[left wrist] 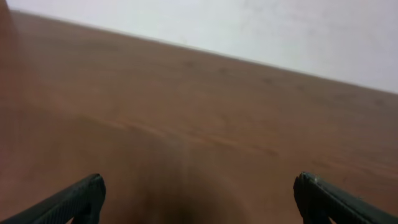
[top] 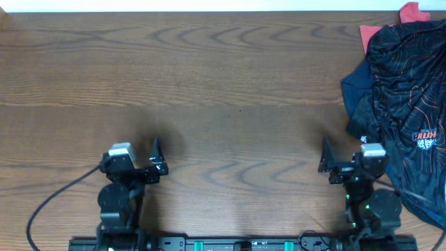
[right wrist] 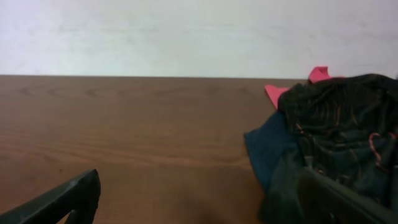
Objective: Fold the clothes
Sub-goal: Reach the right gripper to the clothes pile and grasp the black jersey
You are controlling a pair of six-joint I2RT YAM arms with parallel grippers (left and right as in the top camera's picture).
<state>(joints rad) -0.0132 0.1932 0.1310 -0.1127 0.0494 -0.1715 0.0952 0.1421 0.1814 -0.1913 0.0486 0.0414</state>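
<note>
Overhead, the broad brown wood-grain table (top: 209, 70) takes up nearly the whole picture, its middle and left bare. The task's thing, a crumpled black T-shirt (top: 408, 90) of slick sports fabric traced with thin orange-and-white contour lines, lies heaped at the table's right edge, partly out of view. The heap's long axis runs from the far edge toward the robot's side, along that right edge. A dark blue garment (top: 357, 84) peeks from under its inner side, and a red cloth (top: 412, 12) shows at the far corner. Both arms sit at the near edge. The right gripper (top: 325, 158) has its jaws wide apart and holds nothing. The shirt lies just beside that arm, ahead of it and to its right; in the right wrist view the heap fills the right side, with the right-hand finger crossing in front of it. The left gripper (top: 158, 159), jaws equally spread and empty, is well apart from the shirt, with only bare wood ahead of it. A small reddish logo (top: 426, 136) faces up on the fabric. The right arm looks the nearer one, so the first reach probably goes forward and rightward from it, to draw the shirt toward the centre for spreading.
</note>
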